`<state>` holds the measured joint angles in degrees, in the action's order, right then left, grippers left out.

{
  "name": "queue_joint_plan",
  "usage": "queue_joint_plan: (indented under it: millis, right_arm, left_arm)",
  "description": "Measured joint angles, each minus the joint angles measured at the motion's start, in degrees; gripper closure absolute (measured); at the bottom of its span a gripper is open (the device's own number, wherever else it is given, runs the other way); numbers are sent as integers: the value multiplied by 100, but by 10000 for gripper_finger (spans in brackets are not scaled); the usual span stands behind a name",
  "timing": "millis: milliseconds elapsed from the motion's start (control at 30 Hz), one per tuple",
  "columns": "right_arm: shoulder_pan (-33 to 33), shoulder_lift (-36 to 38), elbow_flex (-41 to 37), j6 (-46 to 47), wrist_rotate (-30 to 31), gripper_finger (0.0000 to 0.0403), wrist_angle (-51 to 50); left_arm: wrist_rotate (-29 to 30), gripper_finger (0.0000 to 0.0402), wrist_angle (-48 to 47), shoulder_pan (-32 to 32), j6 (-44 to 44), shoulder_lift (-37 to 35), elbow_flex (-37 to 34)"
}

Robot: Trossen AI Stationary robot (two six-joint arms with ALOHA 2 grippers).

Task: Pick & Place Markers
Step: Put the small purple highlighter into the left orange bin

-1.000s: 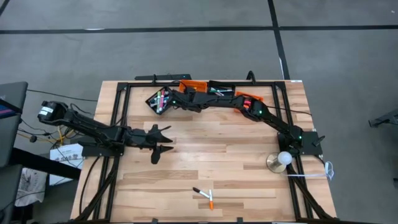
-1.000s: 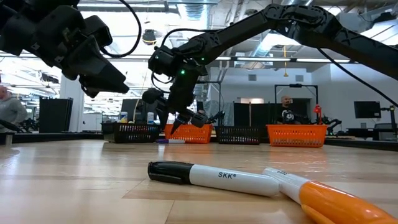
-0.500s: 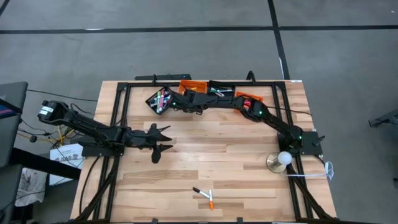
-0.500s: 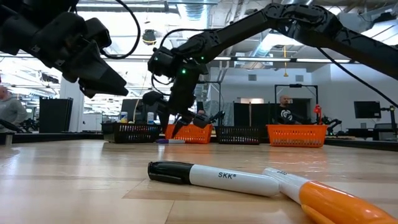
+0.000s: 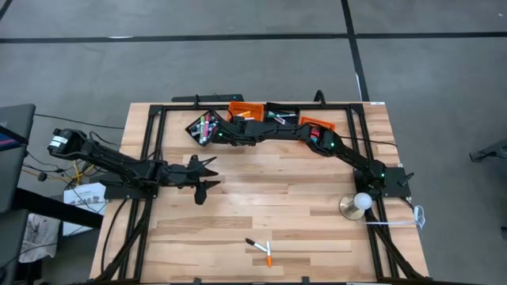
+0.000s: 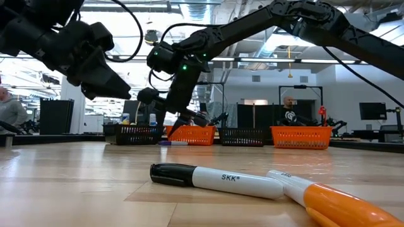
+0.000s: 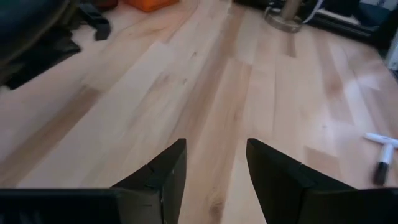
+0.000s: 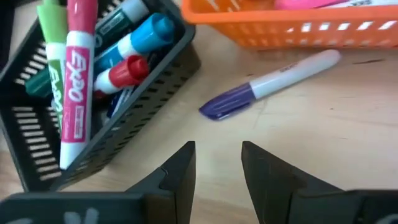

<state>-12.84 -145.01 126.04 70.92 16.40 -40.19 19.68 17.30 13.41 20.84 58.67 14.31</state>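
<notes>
Two markers [image 5: 261,248] lie touching near the table's [image 5: 317,229] front edge; the left gripper [image 5: 207,176] hovers mid-table, fingers apart. The right gripper [image 8: 216,163], fingers apart and empty, hangs beside a purple-capped marker [image 8: 267,84] between black bin [image 8: 124,118] and orange bin [image 8: 292,28].

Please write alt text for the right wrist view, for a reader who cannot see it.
A purple-capped marker lies loose on the wooden table, just ahead of the open, empty right gripper. Beside it a black bin holds pink, green, blue and red markers, and an orange bin stands behind.

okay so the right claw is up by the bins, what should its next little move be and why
Probably lower the open right claw onto the purple marker. It lies loose on the table between the black bin and orange bin, just ahead of the empty fingers.
</notes>
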Motion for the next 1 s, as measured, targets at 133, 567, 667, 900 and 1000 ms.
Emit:
queue_joint_plan:
  millis: [133, 567, 667, 900, 1000]
  right_arm:
    - [-38, -2, 0, -238, -15, 281, 168]
    - [-58, -7, 0, -959, -565, 281, 728]
    - [-136, -7, 0, -984, -1051, 281, 647]
    - [-280, -7, 0, -1319, -2041, 281, 560]
    - [-258, -11, 0, -1296, -2295, 281, 629]
  left_arm:
    - [377, 235, -334, 0, 48, 0, 0]
    - [609, 235, -665, -2, 90, 0, 0]
    - [571, 235, -702, 2, 94, 0, 0]
    - [558, 235, -856, 193, 250, 0, -2]
    - [556, 235, -864, 326, 290, 0, -2]
